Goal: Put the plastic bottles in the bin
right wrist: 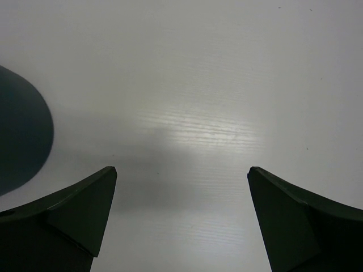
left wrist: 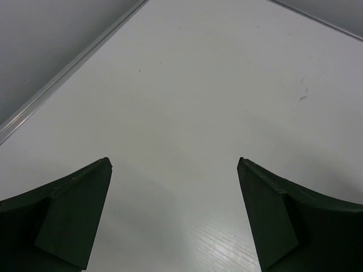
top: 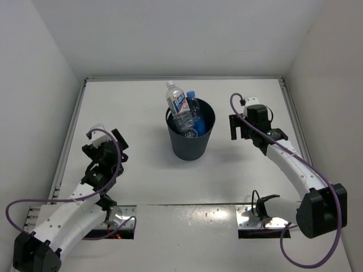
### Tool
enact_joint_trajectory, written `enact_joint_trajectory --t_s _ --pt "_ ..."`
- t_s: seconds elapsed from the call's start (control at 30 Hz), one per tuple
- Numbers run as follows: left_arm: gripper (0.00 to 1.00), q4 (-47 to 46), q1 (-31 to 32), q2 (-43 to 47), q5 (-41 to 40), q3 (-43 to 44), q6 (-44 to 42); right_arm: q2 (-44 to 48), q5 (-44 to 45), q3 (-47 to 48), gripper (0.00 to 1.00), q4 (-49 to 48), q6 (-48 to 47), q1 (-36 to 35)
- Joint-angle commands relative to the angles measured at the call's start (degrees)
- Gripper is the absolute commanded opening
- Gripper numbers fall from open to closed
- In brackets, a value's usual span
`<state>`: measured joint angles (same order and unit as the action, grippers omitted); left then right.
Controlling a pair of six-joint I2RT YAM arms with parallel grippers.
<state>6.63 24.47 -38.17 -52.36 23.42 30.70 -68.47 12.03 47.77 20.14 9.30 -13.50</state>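
The dark grey-blue bin (top: 191,146) stands mid-table in the top view. Plastic bottles stick up out of it: a clear one with a blue, white and red label (top: 178,106) leans over the far-left rim, and one with a blue cap and blue label (top: 195,115) lies beside it inside. My left gripper (top: 116,148) hovers well left of the bin, open, with only bare table between its fingers (left wrist: 85,209). To the bin's right my right gripper (top: 237,126) is open and empty too; the bin's wall (right wrist: 22,136) shows at the left edge of its wrist view.
White walls enclose the table (top: 142,181) on three sides, with a metal rail (left wrist: 68,68) along the left edge. Purple cables loop off both arms. A black clip (top: 264,204) sits at the right arm's base plate.
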Motion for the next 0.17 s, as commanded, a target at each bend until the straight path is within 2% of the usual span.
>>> enact_joint_trajectory --t_s 0.0,0.07,0.13 --pt "1.0 -6.1 -1.09 2.57 0.68 -2.76 0.94 1.76 3.79 -1.18 1.0 -4.06 -3.76 -1.62" --pt "1.0 -9.68 -1.09 4.94 0.16 -5.83 2.08 1.76 3.79 -1.19 1.0 -4.67 -4.55 -2.15" --pt "1.0 -15.56 -1.09 7.49 0.67 -9.68 -0.27 1.24 3.79 -1.19 1.0 -4.67 -4.55 -2.68"
